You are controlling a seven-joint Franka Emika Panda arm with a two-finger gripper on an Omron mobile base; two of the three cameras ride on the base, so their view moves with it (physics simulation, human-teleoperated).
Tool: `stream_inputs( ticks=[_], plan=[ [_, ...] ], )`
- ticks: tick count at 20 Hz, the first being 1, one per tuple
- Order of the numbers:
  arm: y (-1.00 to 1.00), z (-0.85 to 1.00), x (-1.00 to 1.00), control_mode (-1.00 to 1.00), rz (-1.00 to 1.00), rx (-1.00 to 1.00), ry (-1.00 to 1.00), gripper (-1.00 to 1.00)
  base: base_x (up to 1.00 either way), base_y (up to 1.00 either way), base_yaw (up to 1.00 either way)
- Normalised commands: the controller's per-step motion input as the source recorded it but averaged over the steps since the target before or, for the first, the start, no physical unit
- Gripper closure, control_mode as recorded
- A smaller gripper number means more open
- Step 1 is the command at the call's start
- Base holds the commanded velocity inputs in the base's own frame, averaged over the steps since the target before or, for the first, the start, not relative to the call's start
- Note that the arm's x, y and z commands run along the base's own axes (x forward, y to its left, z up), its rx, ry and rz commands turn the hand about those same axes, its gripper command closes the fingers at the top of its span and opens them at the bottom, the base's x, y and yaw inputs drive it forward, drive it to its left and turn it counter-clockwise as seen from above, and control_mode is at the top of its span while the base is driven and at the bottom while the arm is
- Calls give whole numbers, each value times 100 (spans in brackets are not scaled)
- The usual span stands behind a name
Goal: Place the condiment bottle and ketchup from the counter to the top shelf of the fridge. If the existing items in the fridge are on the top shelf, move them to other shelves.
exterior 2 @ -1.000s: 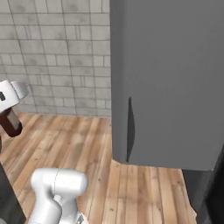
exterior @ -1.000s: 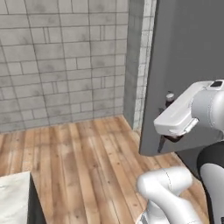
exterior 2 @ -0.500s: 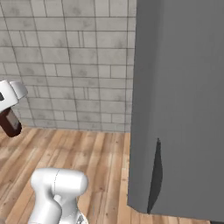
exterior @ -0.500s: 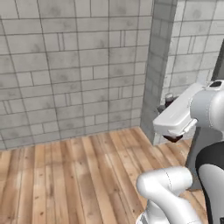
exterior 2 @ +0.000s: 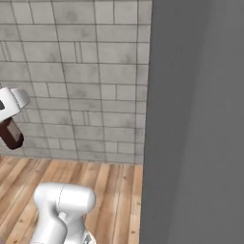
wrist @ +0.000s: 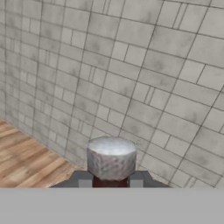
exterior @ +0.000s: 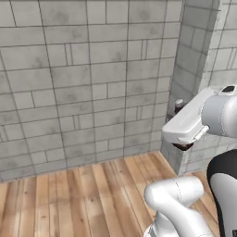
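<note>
Near the bottom centre of the hand view, the gripper [wrist: 110, 182] is clenched on a bottle [wrist: 111, 163]: the two dark fingertips [wrist: 85, 179] sit tight against either side of its dark reddish-brown body, just below a wide, silvery-grey, speckled cap that faces the camera. No gap shows between the jaws and the bottle, so the jaws are grasping it. Behind the bottle in that view a grey brick wall [wrist: 131, 78] runs across most of the frame, with a patch of wooden plank floor [wrist: 26, 157] at the lower left. In the left base view the white arm reaches from the right edge toward the centre right of the frame, and the bottle [exterior: 181, 146] peeks out as a dark rounded end under the white hand, with its small pale cap showing just above the hand; the fingers themselves are hidden by the hand here. The brick wall [exterior: 83, 78] takes up the upper and left part of this view, and the wooden floor [exterior: 78, 199] lies along the bottom. In the right base view the bottle [exterior 2: 10, 134] appears at the left edge, about mid-height, as a dark brown cylinder hanging tilted below the white hand, held in the air above the floor [exterior 2: 109, 190]. The right half of this view is taken up by the flat grey outer side of the fridge [exterior 2: 195, 124], standing upright against the brick wall [exterior 2: 76, 71]; its inside is hidden from here.
</note>
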Motion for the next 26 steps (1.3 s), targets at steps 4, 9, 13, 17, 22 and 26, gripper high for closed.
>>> stream_inputs(
  ticks=[4, 9, 13, 17, 22, 26],
  plan=[
    [0, 0, 0, 100, 0, 0, 0, 100, 100, 17, -1],
    [0, 0, 0, 100, 0, 0, 0, 100, 100, 21, -6],
    [0, 0, 0, 100, 0, 0, 0, 100, 100, 10, -19],
    [0, 0, 0, 100, 0, 0, 0, 100, 97, 1, -48],
    [0, 0, 0, 100, 0, 0, 0, 100, 56, 0, -73],
    [0, 0, 0, 100, 0, 0, 0, 100, 2, 0, -96]
  ],
)
